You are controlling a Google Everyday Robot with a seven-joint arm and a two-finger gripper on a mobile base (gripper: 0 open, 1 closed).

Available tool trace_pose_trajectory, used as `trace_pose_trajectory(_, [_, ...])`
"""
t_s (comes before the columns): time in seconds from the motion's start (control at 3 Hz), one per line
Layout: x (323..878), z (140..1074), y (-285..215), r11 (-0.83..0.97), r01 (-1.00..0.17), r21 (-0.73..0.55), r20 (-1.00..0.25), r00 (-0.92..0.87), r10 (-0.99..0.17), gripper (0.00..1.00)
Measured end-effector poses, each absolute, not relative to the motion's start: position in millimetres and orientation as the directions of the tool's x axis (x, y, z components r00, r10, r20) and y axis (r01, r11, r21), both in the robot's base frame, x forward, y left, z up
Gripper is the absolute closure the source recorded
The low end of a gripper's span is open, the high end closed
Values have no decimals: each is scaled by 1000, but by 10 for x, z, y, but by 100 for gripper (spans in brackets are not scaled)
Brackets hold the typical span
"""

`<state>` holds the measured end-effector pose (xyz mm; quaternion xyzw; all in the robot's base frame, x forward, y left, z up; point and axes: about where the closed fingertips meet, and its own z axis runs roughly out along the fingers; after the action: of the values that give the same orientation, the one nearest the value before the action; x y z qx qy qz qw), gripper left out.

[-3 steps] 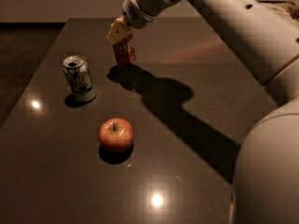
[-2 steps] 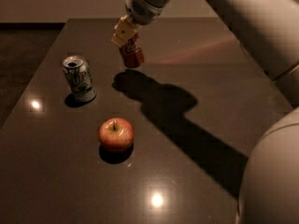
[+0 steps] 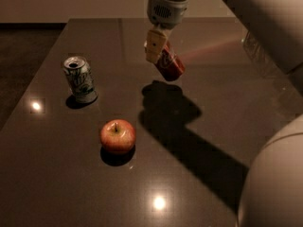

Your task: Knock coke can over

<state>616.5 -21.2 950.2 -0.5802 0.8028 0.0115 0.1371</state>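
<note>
The coke can (image 3: 171,65), red with white lettering, is tilted with its top toward the upper left, over the middle of the dark table (image 3: 222,93). My gripper (image 3: 156,48) reaches down from the top of the view, its tan fingers (image 3: 155,45) closed around the can's upper part. The can seems held just above the table, with its shadow right below it.
A white-and-green patterned can (image 3: 79,79) stands upright at the left. A red apple (image 3: 117,136) sits in front of it, nearer the middle. My arm and body fill the right side of the view. The table's left edge runs close to the patterned can.
The gripper has moved right and toward the front with the coke can. The can has gone from upright to clearly tilted. The patterned can and the apple have not moved.
</note>
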Motion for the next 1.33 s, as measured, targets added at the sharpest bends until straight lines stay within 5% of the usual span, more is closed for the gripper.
trace_pose_trajectory(0.33, [6130,9379,-442,286,-948,-141,-140,-267,-953,100])
trace_pose_trajectory(1.33, [5933,8939,-693,82,-990,-117,70,-90,-993,36])
